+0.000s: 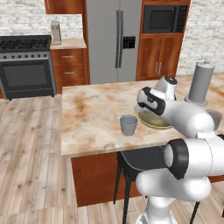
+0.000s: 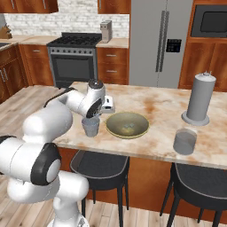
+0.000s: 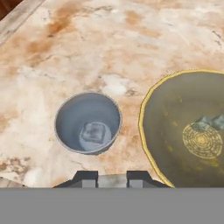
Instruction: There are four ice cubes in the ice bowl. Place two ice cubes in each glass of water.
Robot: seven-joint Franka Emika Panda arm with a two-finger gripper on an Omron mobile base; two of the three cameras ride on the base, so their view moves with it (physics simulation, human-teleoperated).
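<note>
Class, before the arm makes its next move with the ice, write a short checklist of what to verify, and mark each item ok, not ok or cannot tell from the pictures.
1. Near glass upright on the counter: ok.
2. One ice cube lies in that glass; two needed: not ok.
3. Ice left in the ice bowl: ok, cubes show near its middle; the count, cannot tell.
4. Gripper free of ice: ok, nothing shows between the fingertips.
5. Far glass upright beside the tall grey cylinder: ok; ice in it, cannot tell.
6. Bowl and near glass apart, not touching: ok.
</note>
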